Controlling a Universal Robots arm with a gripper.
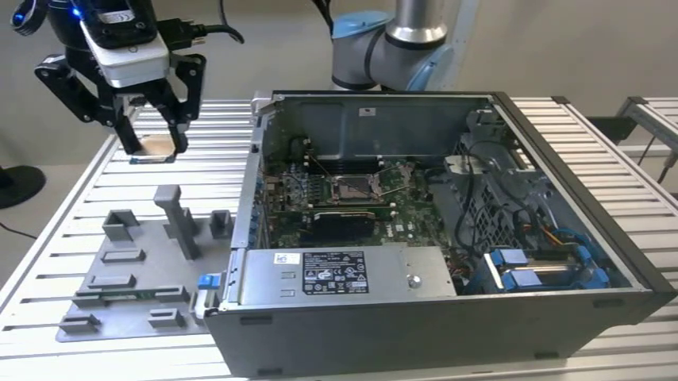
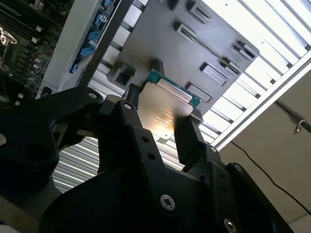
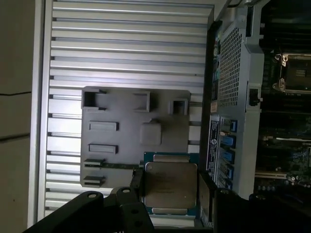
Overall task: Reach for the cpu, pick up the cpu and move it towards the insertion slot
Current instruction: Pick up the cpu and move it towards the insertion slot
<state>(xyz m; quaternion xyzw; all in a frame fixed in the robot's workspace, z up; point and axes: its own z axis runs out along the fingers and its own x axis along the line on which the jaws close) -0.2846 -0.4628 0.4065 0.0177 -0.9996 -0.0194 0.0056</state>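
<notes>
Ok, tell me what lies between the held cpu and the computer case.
In the exterior view, bare ribbed aluminium tabletop: nothing stands between the flat silver-beige square cpu, held in the black claw, and the open grey metal computer case.

Exterior view looks down; both wrist views share the fixture plate (image 3: 127, 148) (image 2: 165, 46)

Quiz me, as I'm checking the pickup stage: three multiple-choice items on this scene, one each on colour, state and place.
1. The moulded plastic fixture plate is: A grey, B blue, C red.
2. The dark metal computer case is: A closed, B open, C upside down.
3. The flat square silver-beige cpu is: A on that plate, B between the fingers of the black gripper, C inside that case.
A, it reads grey; B, its motherboard shows; B, fingers clamp its edges in both wrist views.
</notes>
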